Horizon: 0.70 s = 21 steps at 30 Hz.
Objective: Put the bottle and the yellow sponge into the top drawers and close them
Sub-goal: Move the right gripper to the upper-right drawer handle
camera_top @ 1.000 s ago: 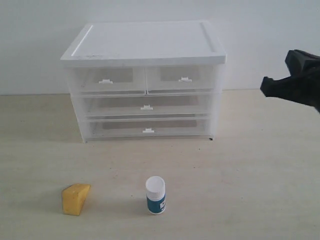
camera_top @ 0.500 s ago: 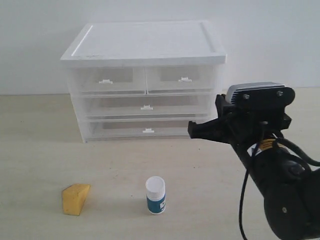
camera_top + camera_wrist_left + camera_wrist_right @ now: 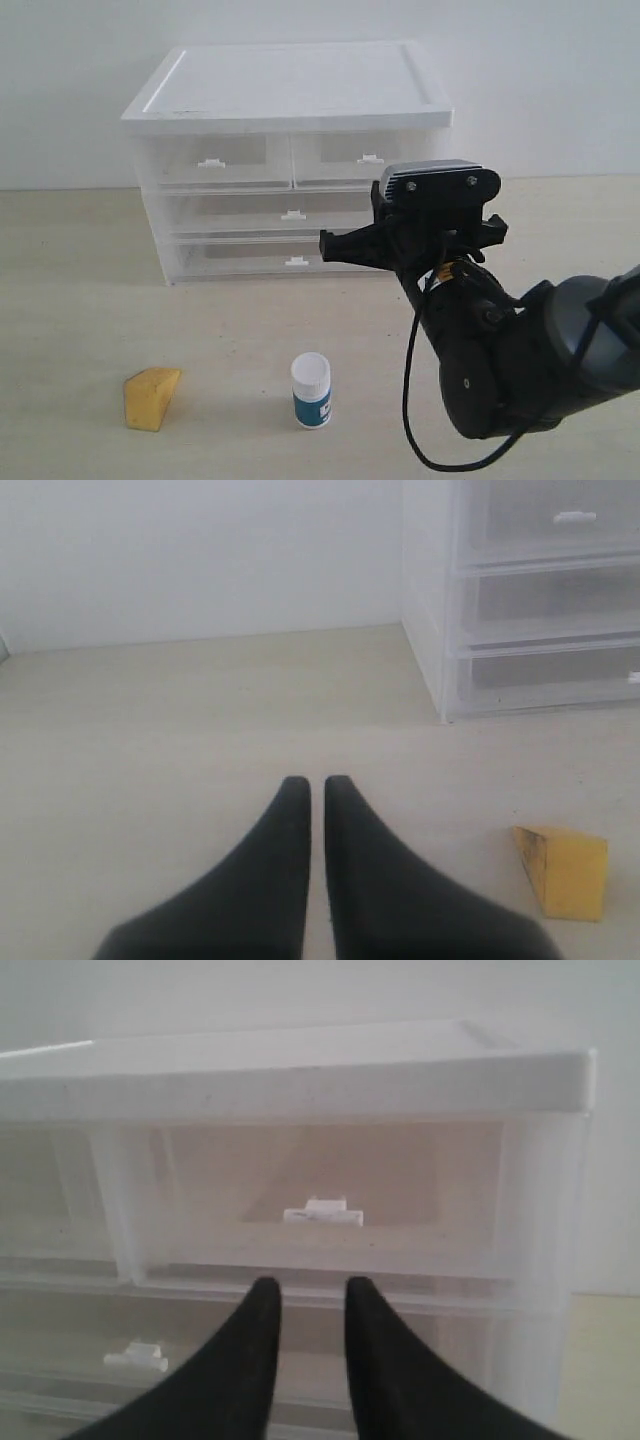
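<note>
The right gripper (image 3: 312, 1295) has its jaws a narrow way apart, with nothing between them. In the right wrist view they point at the front of the right top drawer (image 3: 420, 1190), just below its small white handle (image 3: 322, 1211). That view is hazy, so I cannot tell whether the tips touch the drawer front. In the exterior view the black arm stands in front of the right half of the cabinet (image 3: 290, 90).

The left gripper (image 3: 315, 785) has its jaws closed together on nothing and hangs over the bare table (image 3: 150, 740). The yellow sponge (image 3: 565, 870) lies on the table near it.

Both the right top drawer and the left top drawer (image 3: 215, 160) are pushed in. The bottle (image 3: 311, 390) stands upright on the table, well in front of the cabinet. In the exterior view the sponge lies to the bottle's left, apart from it and about as far from the cabinet.
</note>
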Each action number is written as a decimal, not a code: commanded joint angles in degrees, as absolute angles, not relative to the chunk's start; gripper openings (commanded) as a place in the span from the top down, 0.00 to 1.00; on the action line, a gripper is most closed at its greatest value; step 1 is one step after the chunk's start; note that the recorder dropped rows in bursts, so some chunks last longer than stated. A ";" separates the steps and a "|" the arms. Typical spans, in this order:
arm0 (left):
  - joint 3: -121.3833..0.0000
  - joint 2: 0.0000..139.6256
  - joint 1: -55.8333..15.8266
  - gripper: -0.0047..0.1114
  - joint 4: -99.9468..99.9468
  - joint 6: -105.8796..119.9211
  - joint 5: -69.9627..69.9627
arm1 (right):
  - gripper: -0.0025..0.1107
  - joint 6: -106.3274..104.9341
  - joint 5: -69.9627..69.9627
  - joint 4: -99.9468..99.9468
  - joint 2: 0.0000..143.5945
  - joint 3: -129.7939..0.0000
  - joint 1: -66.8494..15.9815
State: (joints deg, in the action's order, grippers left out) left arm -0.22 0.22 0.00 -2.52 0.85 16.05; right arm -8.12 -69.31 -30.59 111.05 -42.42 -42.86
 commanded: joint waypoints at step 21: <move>0.00 0.00 0.14 0.92 -1.98 0.92 16.00 | 0.38 -17.43 -69.96 -35.73 117.48 -52.68 -42.64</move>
